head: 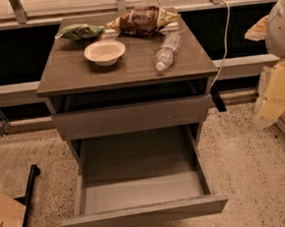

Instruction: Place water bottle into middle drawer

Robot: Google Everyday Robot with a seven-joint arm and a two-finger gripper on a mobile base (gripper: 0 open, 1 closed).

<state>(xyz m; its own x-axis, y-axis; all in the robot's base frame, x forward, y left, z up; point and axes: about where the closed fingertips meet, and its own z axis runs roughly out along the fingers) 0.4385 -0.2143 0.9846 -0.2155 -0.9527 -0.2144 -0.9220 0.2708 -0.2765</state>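
- Step in hand: the pick has not begun. The water bottle (167,51) lies on its side on the tabletop (129,72), near the right edge, with its white cap pointing toward the front.
- The middle drawer (143,191) is pulled well out below the closed top drawer front (133,116), and its lighter floor is bare. By my reading, only 2 steps remain: grasp, then place.
- The gripper is at the right edge of the camera view, wide open and holding nothing. Nothing touches the bottle.
- Arm pose: the arm is partly visible. A pale grey shape (280,21) at the right edge is part of the robot.
- The next move probably calls for a reach down onto the bottle's ribbed body, closing across its width. A round bottle lying flat may roll if nudged.
- Neighbours: the white bowl (104,52) sits well to the bottle's left. The brown snack bag (141,20) lies just behind the bottle's base, so an approach from the front or from above looks cleaner.
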